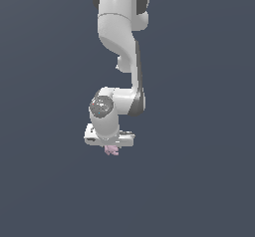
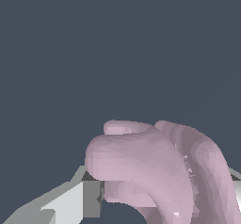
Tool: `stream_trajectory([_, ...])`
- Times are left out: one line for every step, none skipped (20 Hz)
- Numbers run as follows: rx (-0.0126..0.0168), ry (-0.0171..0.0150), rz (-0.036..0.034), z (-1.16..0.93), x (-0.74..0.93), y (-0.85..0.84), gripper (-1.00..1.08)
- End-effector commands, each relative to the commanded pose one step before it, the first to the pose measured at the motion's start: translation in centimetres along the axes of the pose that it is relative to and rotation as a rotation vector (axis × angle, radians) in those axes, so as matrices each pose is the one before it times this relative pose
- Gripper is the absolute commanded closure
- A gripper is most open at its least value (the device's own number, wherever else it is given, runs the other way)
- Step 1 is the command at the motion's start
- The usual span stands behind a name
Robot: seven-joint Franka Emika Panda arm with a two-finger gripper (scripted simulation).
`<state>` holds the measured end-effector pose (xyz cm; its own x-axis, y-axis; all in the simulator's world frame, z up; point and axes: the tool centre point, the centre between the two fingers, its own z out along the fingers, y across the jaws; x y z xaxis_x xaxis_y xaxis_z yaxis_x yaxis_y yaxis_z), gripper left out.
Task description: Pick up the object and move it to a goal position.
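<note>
The object [image 1: 112, 151] is a tiny pale pink lump with curled lobes, showing just under the white hand of my gripper [image 1: 110, 146] in the exterior view. In the wrist view the object [image 2: 155, 166] fills the lower part of the picture, its thick pink lobes sitting between the two fingers. One grey finger pad [image 2: 91, 198] presses against its side, and only a sliver of the other finger [image 2: 237, 190] shows at the picture's edge. My gripper [image 2: 162, 192] is shut on the object. The arm points straight down.
A plain dark blue-grey surface fills both views. The white arm's links [image 1: 119, 42] rise above the gripper toward the top of the exterior view. Nothing else shows.
</note>
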<state>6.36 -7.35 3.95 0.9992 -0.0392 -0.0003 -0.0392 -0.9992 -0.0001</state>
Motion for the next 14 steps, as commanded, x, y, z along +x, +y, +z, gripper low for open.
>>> stream_trajectory([-0.00004, 0.00031, 0.00002, -0.015, 0.012, 0.002, 1.08])
stream_trajectory([0.00000, 0.00000, 0.00000, -0.004, -0.008, 0.001, 1.08])
stream_trajectory([0.00000, 0.00000, 0.00000, -0.022, -0.008, 0.004, 1.08])
stream_trajectory([0.00000, 0.00000, 0.00000, -0.065, -0.024, 0.011, 1.08])
stream_trajectory([0.00000, 0.00000, 0.00000, -0.108, -0.040, 0.019, 1.08])
stream_trajectory([0.00000, 0.00000, 0.00000, -0.152, -0.056, 0.027, 1.08])
stream_trajectory([0.00000, 0.00000, 0.00000, -0.196, -0.072, 0.035, 1.08])
stream_trajectory([0.00000, 0.00000, 0.00000, -0.241, -0.088, 0.043, 1.08])
stream_trajectory([0.00000, 0.00000, 0.00000, -0.286, -0.104, 0.050, 1.08])
stream_trajectory([0.00000, 0.00000, 0.00000, -0.331, -0.121, 0.058, 1.08])
stream_trajectory([0.00000, 0.00000, 0.00000, -0.377, -0.137, 0.067, 1.08])
stream_trajectory([0.00000, 0.00000, 0.00000, -0.424, -0.154, 0.075, 1.08])
stream_trajectory([0.00000, 0.00000, 0.00000, -0.472, -0.171, 0.083, 1.08])
stream_trajectory([0.00000, 0.00000, 0.00000, -0.520, -0.189, 0.092, 1.08])
